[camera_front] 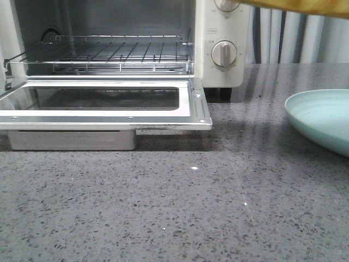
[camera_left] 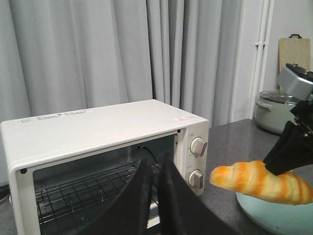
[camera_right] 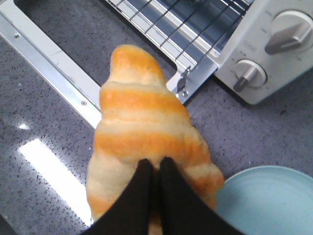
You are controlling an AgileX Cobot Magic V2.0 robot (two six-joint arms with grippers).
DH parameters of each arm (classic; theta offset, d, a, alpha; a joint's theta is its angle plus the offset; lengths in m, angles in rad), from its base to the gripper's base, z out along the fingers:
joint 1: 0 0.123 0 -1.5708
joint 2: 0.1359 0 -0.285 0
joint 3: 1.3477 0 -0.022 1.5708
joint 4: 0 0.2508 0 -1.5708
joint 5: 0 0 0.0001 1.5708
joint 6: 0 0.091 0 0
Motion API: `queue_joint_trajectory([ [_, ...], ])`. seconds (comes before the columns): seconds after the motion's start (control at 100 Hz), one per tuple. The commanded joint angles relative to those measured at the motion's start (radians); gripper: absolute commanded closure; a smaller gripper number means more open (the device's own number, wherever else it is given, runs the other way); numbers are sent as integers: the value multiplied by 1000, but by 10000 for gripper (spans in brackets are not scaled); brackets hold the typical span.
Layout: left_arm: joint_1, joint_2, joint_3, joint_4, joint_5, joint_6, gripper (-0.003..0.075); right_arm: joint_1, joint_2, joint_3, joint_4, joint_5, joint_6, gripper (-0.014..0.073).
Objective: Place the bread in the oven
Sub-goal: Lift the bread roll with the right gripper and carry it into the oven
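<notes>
Pickup's done: your right gripper (camera_right: 151,169) has its black fingers clamped on the golden-orange, cream-striped croissant-like bread (camera_right: 144,132), held in the air above the pale teal plate (camera_left: 274,215) and the grey speckled table (camera_front: 174,207). Left fingers (camera_left: 142,196) are pressed together, holding nothing. Still to do: carry it toward 10 o'clock over the dropped glass door (camera_front: 103,101) of the white boxy toaster oven (camera_left: 98,132), onto the wire rack (camera_front: 109,52), then release.

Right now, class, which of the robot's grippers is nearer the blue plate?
Right. The right gripper holds the bread just above the plate; the left gripper, shut, is over by the oven.
</notes>
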Motion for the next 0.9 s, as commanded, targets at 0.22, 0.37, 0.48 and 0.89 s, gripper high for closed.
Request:
queue_joint_trajectory([
  [0.22,-9,6,-34,9,-74,-2,740,2,75,-119,41,-122,-109,666],
  [0.37,-9,6,-34,9,-74,-2,740,2,142,-167,56,-133,-145,666],
  [0.48,-9,6,-34,9,-74,-2,740,2,188,-212,56,-133,-152,666],
  [0.89,-9,6,-34,11,-74,-2,740,2,320,-347,56,-125,-168,666],
])
